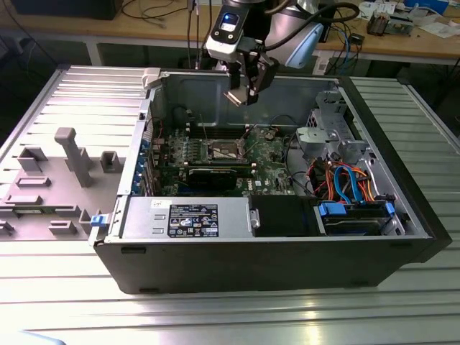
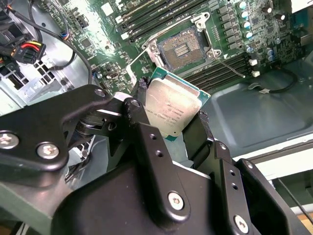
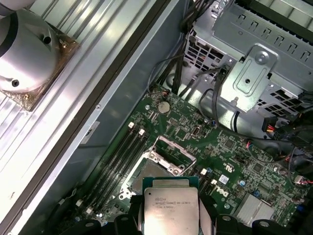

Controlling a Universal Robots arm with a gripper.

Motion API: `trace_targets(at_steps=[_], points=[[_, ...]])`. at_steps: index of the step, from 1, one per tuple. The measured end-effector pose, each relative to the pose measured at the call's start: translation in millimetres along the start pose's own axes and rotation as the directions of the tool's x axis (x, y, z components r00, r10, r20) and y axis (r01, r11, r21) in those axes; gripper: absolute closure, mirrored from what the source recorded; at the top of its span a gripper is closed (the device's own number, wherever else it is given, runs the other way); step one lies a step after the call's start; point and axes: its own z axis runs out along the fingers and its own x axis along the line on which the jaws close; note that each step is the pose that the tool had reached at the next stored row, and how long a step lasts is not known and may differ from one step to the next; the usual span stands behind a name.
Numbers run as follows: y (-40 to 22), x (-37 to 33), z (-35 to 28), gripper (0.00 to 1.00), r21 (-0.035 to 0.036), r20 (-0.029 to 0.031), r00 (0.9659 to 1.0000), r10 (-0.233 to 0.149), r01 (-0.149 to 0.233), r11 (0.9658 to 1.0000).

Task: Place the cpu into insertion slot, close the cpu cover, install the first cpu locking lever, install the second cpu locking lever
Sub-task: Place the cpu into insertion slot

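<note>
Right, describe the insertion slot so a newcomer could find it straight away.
Look inside the open black computer case at the green circuit board on its floor. Near the board's middle, beside the long narrow memory slots, sits the insertion slot. It alone is square, with a silver metal rim around a dull pin field.

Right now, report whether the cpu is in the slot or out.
Out. The tool grips the cpu above the board; the insertion slot has its pin field bare.

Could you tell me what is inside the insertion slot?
The insertion slot shows bare pins, no chip; the cpu sits clamped in the tool above. In the first wrist view the cpu hides part of it.
</note>
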Motion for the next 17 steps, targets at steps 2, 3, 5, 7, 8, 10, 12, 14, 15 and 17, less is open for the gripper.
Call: trace_targets(at_steps=[2,3,5,7,8,10,12,14,15,17], points=[[0.0,0.0,0.8,0.46,-0.0004,0.0027,0.9996,0.03,-0.03,0.9996],[-0.1,0.0,1.1,0.46,-0.0006,0.0036,0.9992,0.04,-0.04,0.9992],[-0.2,-0.1,2.0,0.46,-0.0011,0.0052,0.9982,0.059,-0.059,0.9982],[-0.3,-0.1,3.4,0.46,-0.0017,0.0074,0.9963,0.085,-0.085,0.9964],[-0.3,-0.1,4.1,0.46,-0.0021,0.0088,0.9949,0.101,-0.101,0.9949],[-0.4,-0.1,4.7,0.46,-0.0023,0.01,0.9934,0.114,-0.114,0.9934],[-0.5,-0.1,5.6,0.46,-0.0028,0.0116,0.9911,0.132,-0.132,0.9912],[-0.6,-0.1,6.4,0.46,-0.0035,0.0132,0.9883,0.152,-0.152,0.9884],[-0.6,-0.1,6.7,0.46,-0.0039,0.014,0.9868,0.161,-0.161,0.9869],[-0.7,-0.2,7.7,0.46,-0.0046,0.0158,0.9829,0.183,-0.183,0.9831]])
